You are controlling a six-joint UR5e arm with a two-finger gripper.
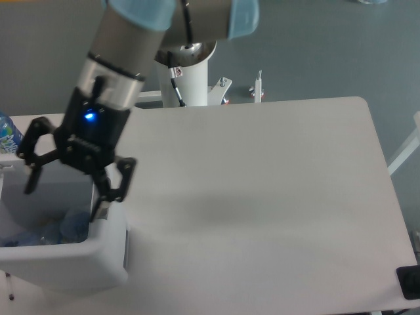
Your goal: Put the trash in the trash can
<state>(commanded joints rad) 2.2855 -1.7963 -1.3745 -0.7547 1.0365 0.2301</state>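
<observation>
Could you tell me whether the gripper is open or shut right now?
Open: the gripper has its two fingers spread wide, nothing between them, above the bin.

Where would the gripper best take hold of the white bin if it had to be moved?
Probably the near right wall of the trash can, just under the rim, coming straight down from above. The rim there is bare and thin enough to straddle; the inside holds clear plastic trash. The gripper hangs open over the bin's right side.
</observation>
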